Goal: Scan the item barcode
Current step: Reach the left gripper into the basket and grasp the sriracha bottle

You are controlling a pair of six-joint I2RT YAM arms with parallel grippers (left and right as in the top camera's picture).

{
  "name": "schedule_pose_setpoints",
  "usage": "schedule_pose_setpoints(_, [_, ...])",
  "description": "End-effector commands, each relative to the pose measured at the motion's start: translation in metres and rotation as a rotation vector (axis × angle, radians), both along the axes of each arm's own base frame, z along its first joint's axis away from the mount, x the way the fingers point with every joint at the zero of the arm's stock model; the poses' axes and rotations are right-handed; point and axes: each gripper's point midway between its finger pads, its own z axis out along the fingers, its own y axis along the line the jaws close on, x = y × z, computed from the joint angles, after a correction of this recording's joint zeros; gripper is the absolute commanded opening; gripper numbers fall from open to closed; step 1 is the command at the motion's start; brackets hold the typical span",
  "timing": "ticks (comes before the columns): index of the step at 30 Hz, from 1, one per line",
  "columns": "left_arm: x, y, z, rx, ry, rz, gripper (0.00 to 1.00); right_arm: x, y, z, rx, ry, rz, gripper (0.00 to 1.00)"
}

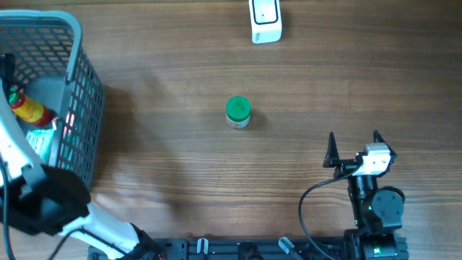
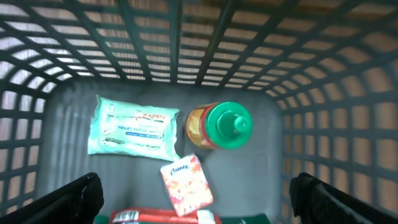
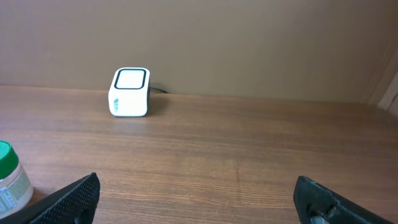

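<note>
We see bare desk (image 1: 166,166) between our right end effector (image 1: 354,137) and the scanner (image 1: 266,22); only the green-capped jar (image 1: 237,113) stands mid-desk. Inside the basket (image 1: 85,94), mesh walls hem in our left end effector (image 2: 196,193), and a wipes pack (image 2: 132,124), bottle (image 2: 217,126) and tissue pack (image 2: 185,185) crowd the floor.

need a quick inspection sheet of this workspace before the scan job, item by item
surface: wooden table, brown grain
job's things: white scanner at the far edge; green-lidded jar upright mid-table, apart from the scanner; grey basket at the left holding a wipes pack, a green-capped bottle and a tissue pack
clutter: nothing seen
grippers: left gripper open above the basket's inside, holding nothing; right gripper open at the near right, holding nothing
cables: black cable looping beside the right arm
surroundings: plain brown wall behind the table
</note>
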Motion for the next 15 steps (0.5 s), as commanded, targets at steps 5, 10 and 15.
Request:
schedule_pose_setpoints(5, [0.023,0.018,-0.047,-0.03,0.041,0.018,1.0,0.0,0.002,0.001,-0.004,-0.002,0.012,1.0])
schedule_pose_setpoints(10, [0.029,0.026,-0.063,-0.025,0.058,0.026,1.0,0.0,0.002,0.001,-0.004,-0.002,0.012,1.0])
schedule_pose_setpoints(15, [0.031,0.033,-0.079,-0.033,0.081,0.035,1.0,0.0,0.002,0.001,-0.004,-0.002,0.012,0.99])
